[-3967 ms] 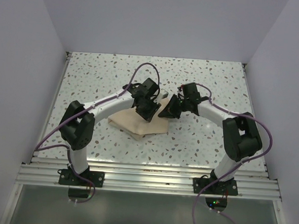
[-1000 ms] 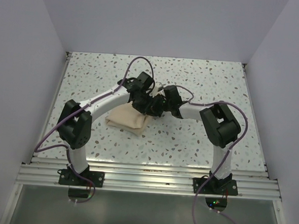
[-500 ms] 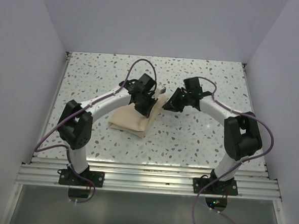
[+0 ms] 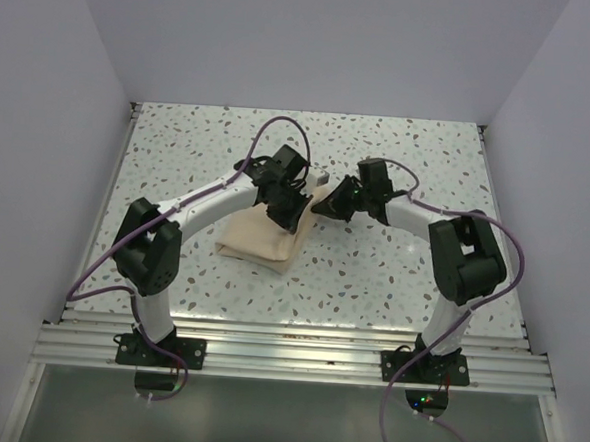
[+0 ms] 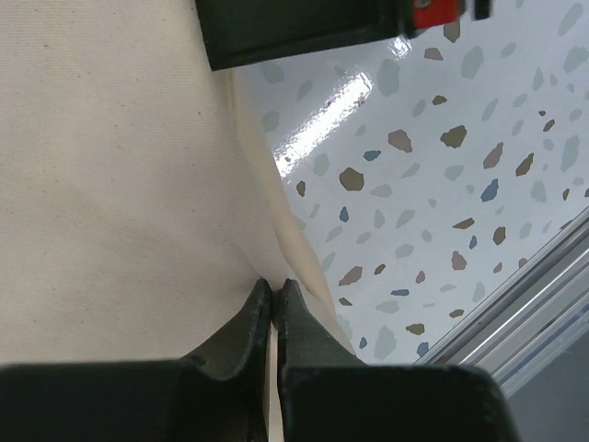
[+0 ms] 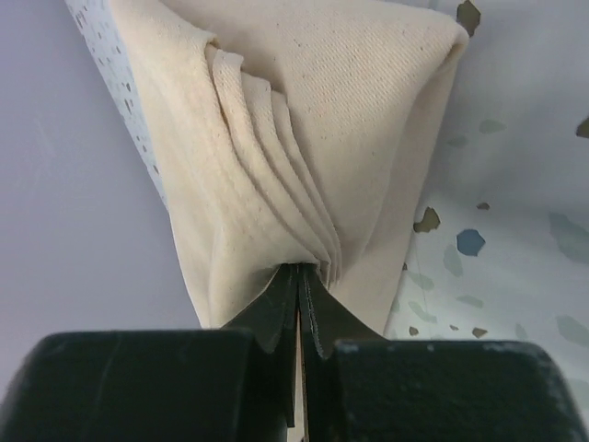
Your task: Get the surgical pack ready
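The tan cloth (image 4: 254, 241) lies as a folded bundle on the speckled table, left of centre. My left gripper (image 4: 288, 216) is shut on the cloth's right edge; in the left wrist view (image 5: 273, 285) the fingers pinch a fold of cloth (image 5: 110, 184). My right gripper (image 4: 326, 205) is shut on a pleated corner of the cloth (image 6: 350, 110), held up off the table, in the right wrist view (image 6: 299, 269). A small shiny bit (image 4: 318, 174) peeks out behind the left wrist; I cannot tell what it is. The instruments, the brown strips and the gauze are hidden.
The speckled table (image 4: 402, 278) is walled by white panels at the left, back and right. A metal rail (image 4: 297, 351) runs along the near edge, also seen in the left wrist view (image 5: 534, 304). Purple cables loop above both arms.
Over the last second the right gripper swung out to the right from beside the left gripper, then came back a little left. The left gripper has barely moved.
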`<action>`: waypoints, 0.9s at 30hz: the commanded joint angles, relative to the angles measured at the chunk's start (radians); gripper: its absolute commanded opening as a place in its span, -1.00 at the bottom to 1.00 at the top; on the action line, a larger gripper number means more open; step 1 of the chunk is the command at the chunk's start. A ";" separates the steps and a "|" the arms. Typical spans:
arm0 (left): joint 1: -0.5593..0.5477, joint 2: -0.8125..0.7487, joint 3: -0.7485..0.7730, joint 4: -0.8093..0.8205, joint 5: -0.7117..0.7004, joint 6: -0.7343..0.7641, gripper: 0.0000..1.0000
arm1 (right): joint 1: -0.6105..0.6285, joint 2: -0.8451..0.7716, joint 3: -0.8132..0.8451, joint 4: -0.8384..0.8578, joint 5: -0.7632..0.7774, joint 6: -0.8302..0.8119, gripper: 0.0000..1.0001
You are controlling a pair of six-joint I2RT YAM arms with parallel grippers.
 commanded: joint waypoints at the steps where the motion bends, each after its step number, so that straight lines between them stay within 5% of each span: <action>1: -0.014 -0.055 0.003 0.016 0.097 0.023 -1.00 | 0.034 0.054 0.009 0.166 -0.016 0.095 -1.00; 10: -0.031 -0.043 -0.011 0.031 0.131 0.026 -1.00 | 0.075 0.177 0.059 0.127 0.169 0.146 -1.00; 16: -0.034 -0.042 -0.067 0.048 0.144 0.025 -1.00 | 0.028 0.053 0.082 -0.090 0.150 -0.057 -0.87; 21: -0.034 -0.064 -0.077 0.065 0.154 0.020 -0.59 | 0.002 -0.090 0.064 -0.260 0.100 -0.205 -0.58; 27: -0.034 -0.091 -0.100 0.072 0.163 0.031 -0.49 | -0.043 -0.160 0.097 -0.372 0.036 -0.322 0.24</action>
